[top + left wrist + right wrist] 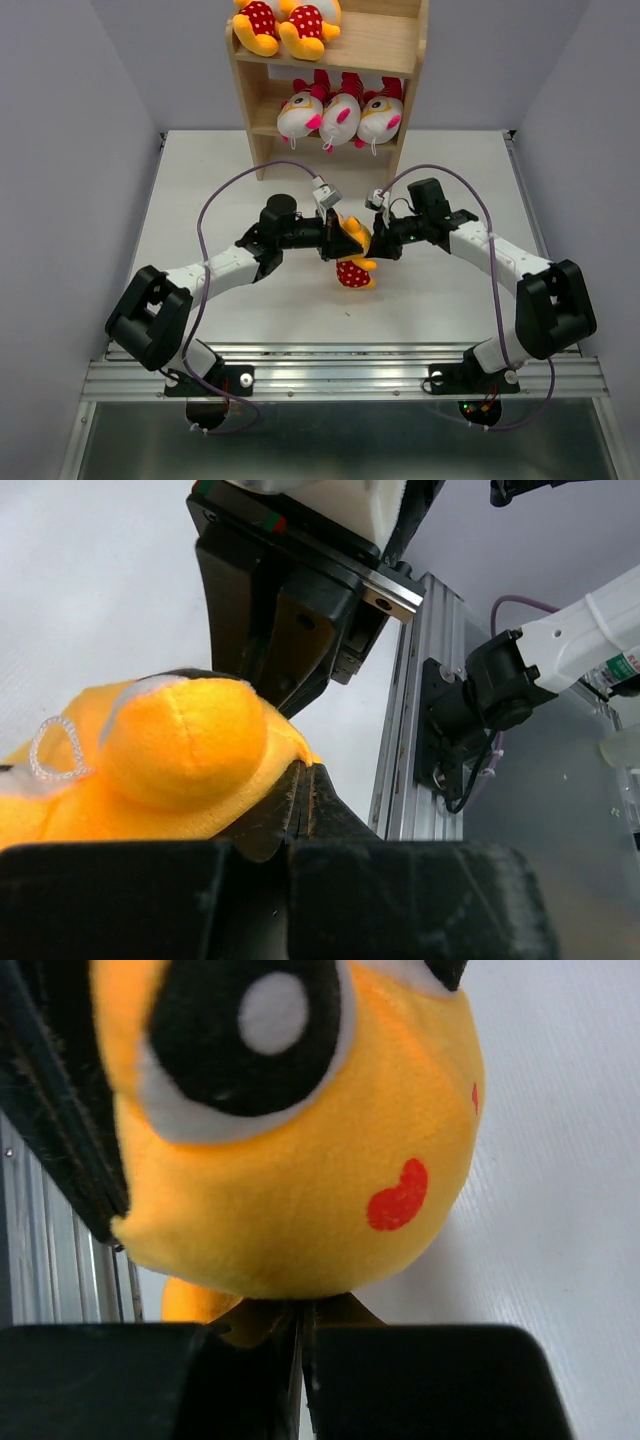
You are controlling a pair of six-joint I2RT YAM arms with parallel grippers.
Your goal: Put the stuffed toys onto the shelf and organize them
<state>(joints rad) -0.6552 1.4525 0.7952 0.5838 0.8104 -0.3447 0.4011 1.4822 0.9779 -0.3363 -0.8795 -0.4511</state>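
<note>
A yellow-orange stuffed toy (352, 262) in a red white-dotted shirt hangs between both grippers over the middle of the white table. My left gripper (335, 238) is shut on a fold of its yellow fabric (180, 750), with the jaw tips (303, 780) pressed together. My right gripper (372, 240) is shut under the toy's head (300, 1160), pinching plush at its tips (300, 1315). The wooden shelf (370, 45) stands at the far edge. Two yellow toys (285, 25) lie on its upper board and three white-headed toys (340, 115) on the board below.
An aluminium rail (340, 375) runs along the near table edge by the arm bases. Purple cables (215, 200) loop above both arms. Grey walls close in the left and right sides. The right gripper's black body (290, 590) fills the top of the left wrist view.
</note>
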